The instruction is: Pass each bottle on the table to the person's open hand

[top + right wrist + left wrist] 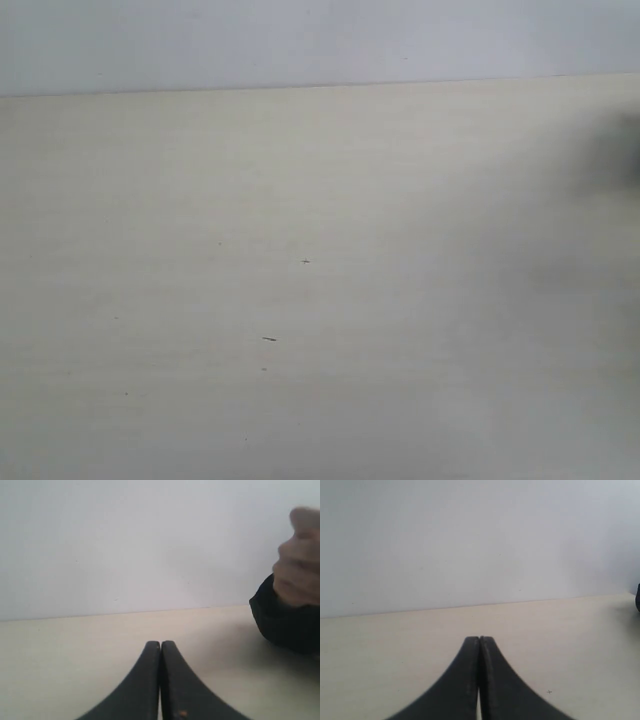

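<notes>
No bottle shows in any view. The pale cream table (300, 280) fills the exterior view, and neither gripper appears there. My left gripper (479, 639) is shut with nothing between its black fingers, low over the table (395, 645). My right gripper (160, 643) is also shut and empty above the table (65, 650). A person's bare hand (298, 565) on a black sleeve (285, 622) shows blurred at the edge of the right wrist view; its fingers look curled, not spread palm up.
A plain white wall (300, 40) rises behind the table's far edge. A dark blur (628, 150) sits at the right edge of the exterior view. A small dark shape (637, 597) shows at the edge of the left wrist view.
</notes>
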Motion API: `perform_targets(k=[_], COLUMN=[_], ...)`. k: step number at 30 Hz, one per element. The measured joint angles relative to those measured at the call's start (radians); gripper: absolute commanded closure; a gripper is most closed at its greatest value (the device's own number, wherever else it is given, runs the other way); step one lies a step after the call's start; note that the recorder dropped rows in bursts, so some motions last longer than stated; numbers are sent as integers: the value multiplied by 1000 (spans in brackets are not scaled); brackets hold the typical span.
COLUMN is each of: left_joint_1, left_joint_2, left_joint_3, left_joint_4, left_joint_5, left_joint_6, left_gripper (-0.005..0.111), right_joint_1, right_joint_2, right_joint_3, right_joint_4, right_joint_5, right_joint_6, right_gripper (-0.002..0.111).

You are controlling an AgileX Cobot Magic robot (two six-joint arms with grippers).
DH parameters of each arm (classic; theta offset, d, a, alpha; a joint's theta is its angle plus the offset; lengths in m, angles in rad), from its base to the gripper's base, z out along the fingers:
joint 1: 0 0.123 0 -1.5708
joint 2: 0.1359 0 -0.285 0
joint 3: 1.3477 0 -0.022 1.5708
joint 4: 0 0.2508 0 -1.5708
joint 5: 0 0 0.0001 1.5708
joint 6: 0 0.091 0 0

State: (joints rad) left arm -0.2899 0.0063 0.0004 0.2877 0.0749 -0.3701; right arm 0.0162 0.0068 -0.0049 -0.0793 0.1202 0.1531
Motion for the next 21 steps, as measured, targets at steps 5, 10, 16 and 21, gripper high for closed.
perform_targets(k=[5, 10, 16, 21], left_joint_1=[0, 0, 0, 0], left_joint_2=[0, 0, 0, 0], left_joint_3=[0, 0, 0, 0], left_joint_4=[0, 0, 0, 0], left_joint_5=[0, 0, 0, 0], left_joint_6=[0, 0, 0, 0], left_gripper=[107, 107, 107, 107], right_joint_1=[-28, -29, -29, -29], right_joint_2=[0, 0, 0, 0], right_joint_3=[0, 0, 0, 0], right_joint_4=[-13, -19, -19, -19], right_joint_5=[8, 12, 14, 14], right_joint_6=[-2, -4, -6, -6], right_gripper=[108, 108, 108, 108])
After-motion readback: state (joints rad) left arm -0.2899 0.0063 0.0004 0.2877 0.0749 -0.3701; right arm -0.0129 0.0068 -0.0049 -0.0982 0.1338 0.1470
